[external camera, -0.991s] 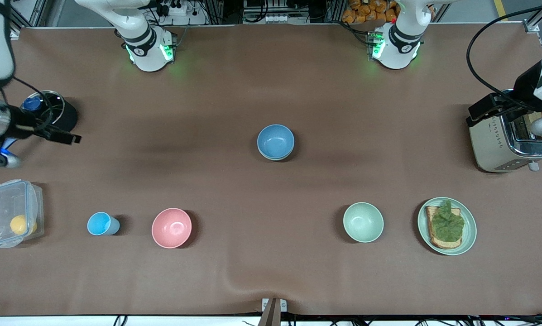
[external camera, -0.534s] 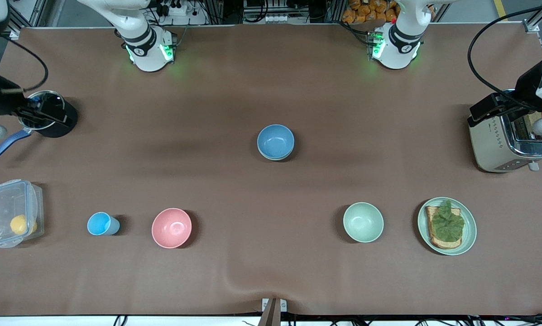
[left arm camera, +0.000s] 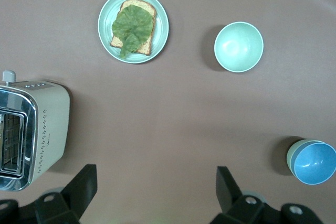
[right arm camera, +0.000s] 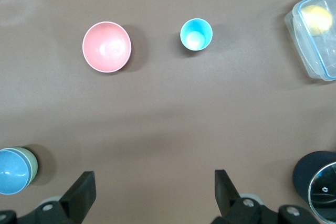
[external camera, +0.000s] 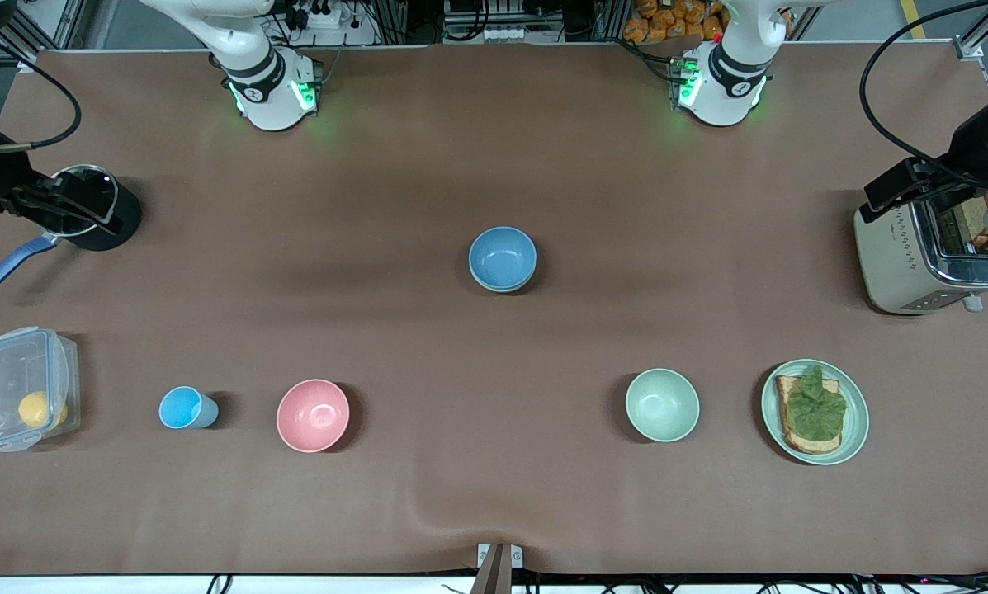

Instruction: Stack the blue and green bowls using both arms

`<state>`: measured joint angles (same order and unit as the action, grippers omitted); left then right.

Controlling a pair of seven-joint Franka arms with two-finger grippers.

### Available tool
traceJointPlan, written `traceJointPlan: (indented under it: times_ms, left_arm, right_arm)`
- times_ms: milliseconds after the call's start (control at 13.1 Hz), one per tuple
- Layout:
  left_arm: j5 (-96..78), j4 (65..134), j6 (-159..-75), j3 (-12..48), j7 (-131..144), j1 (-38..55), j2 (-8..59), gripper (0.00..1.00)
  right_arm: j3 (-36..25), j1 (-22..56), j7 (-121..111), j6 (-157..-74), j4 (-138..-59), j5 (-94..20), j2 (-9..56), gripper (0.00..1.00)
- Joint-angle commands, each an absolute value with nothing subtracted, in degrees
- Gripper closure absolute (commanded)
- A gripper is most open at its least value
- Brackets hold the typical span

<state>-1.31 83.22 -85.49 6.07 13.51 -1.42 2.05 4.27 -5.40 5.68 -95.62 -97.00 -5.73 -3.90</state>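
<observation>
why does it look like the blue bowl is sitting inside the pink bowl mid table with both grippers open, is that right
Not the pink bowl: the blue bowl is nested in a green bowl, whose rim shows in the left wrist view. The left gripper and right gripper are indeed open.

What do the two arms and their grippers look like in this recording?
Both arms are glossy white with black joint bands and green lights glowing at their bases. Black cables loop along each wrist. The left gripper and right gripper each have matte black, wedge-shaped fingers on a black body with small round silver fittings.
</observation>
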Motion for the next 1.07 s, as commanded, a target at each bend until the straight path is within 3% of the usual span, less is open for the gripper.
traceJointPlan:
  times_ms: [0,991]
  left_arm:
    - [-0.4,82.8,-84.4,5.7,12.6,-1.1,1.7,0.0]
    - [0.4,82.7,-83.8,5.7,12.6,-1.0,1.6,0.0]
  right_arm:
    - [4.4,-4.6,5.4,-95.3,-95.5,-4.6,-2.6,0.0]
    - [4.3,-4.6,5.4,-95.5,-94.7,-4.4,-1.8,0.0]
